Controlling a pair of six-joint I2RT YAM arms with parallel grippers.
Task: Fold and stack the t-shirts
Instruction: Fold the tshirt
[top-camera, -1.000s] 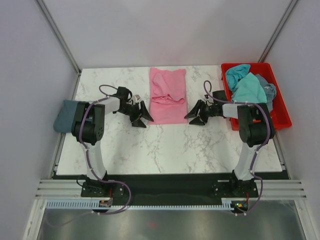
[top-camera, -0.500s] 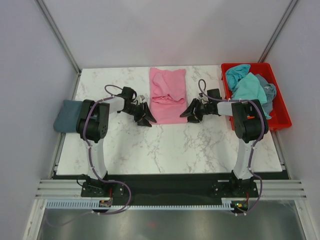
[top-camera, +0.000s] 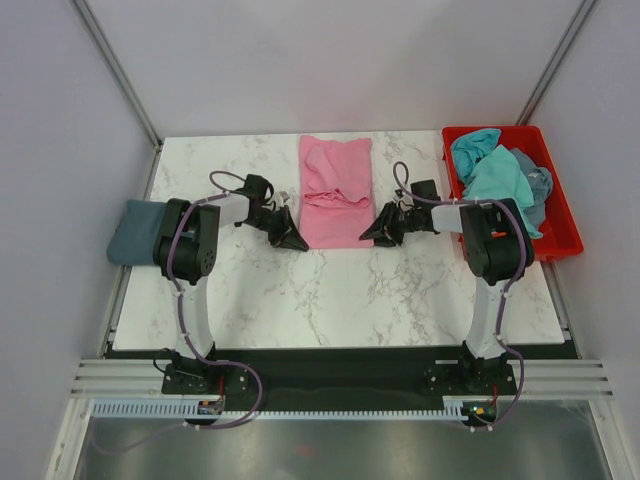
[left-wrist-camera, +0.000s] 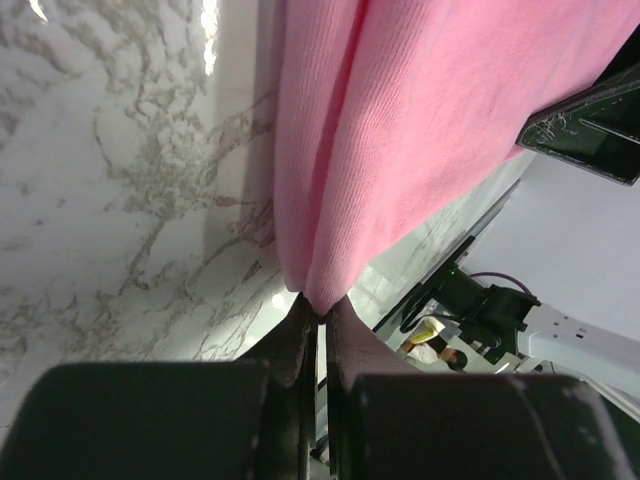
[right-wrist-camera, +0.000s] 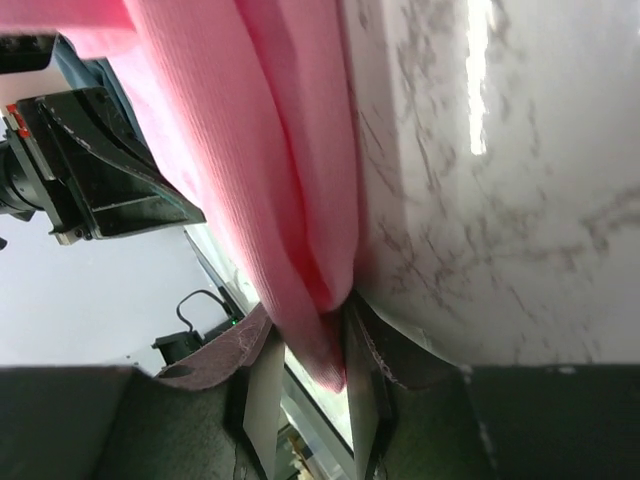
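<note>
1. The pink t-shirt (top-camera: 336, 190) lies flat in the middle of the tabletop (top-camera: 330, 300) as a long narrow strip. It runs from the far edge toward the arms, so probably its sides are already folded in.
2. The left fingers (left-wrist-camera: 295, 350) are pressed together on the near left corner of this shirt. In the left wrist view the tip of the cloth disappears between them.
3. The right fingers (right-wrist-camera: 378, 350) stand on both sides of the near right corner, with a fold of pink cloth between them. I cannot tell if they clamp it firmly, because a small gap shows beside the cloth.
4. I think 2 corners are taken at the same time so that the near end rises evenly and can be folded over the far half.
5. A slate-blue shirt (top-camera: 128, 232) lies folded at the left edge, probably the start of the stack.
6. The red crate (top-camera: 560, 225) at the far right holds a turquoise shirt (top-camera: 495, 180) and others, not yet folded.
</note>
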